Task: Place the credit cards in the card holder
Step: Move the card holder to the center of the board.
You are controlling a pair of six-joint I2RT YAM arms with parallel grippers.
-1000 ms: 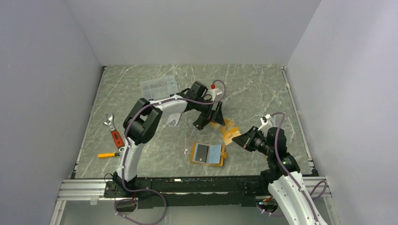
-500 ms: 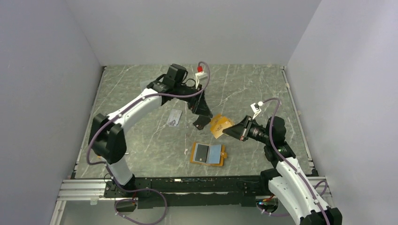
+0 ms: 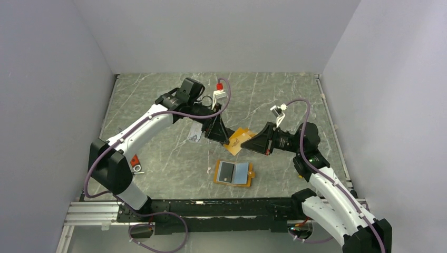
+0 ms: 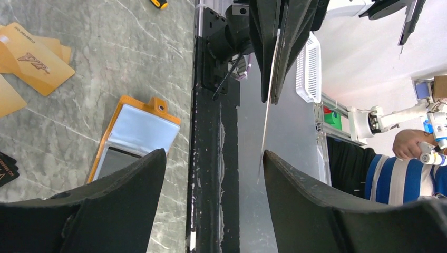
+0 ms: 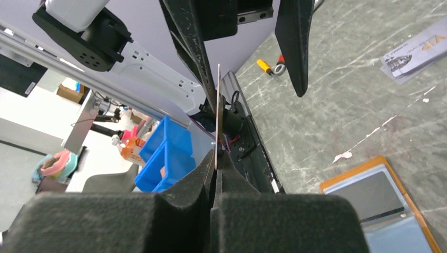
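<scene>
At the far left of the table [image 3: 158,179], the red handle of a wrench [image 3: 133,161] is seen, partly hidden by the left arm. Further right, silver cards [image 3: 195,132] lie flat, just beside that arm's wrist.

The left gripper [image 4: 212,155] is raised above the middle of the table with its jaws spread wide; nothing is clamped by it. Between its fingers an orange card [image 3: 238,141] is presented edge-on. The card stands close to one finger, but whether that finger is touched cannot be told.

In the left wrist view, more orange cards [image 4: 31,58] are seen flat on the table, with a black card [image 4: 4,169] at the picture's edge.

Below the two grippers, near the table's front edge, the holder [image 3: 234,173] lies open and flat. Its pale inside is turned up, a dark rectangle shows in its left half, and the snap tab is on its right side. It is well apart from the raised card.

To the right, the right gripper [image 5: 215,158] is closed on the card's lower edge. The card is held in the air, pointed toward the left gripper.
</scene>
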